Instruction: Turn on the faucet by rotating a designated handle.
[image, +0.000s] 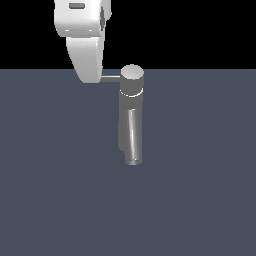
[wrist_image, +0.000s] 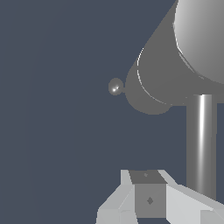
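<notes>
The grey faucet stands upright with a round flat cap and a tube spout running down its front. The handle is a thin rod sticking out of the cap toward the exterior view's left; its outer end is hidden behind the white arm. The exterior view shows my gripper. In the wrist view the cap is close, and the handle runs from it to my gripper. The fingers are together with nothing between them, beside the rod's outer end. I cannot tell whether they touch it.
The faucet stands on a flat dark blue-grey floor. A small round grey tip shows beside the far end of the faucet body in the wrist view.
</notes>
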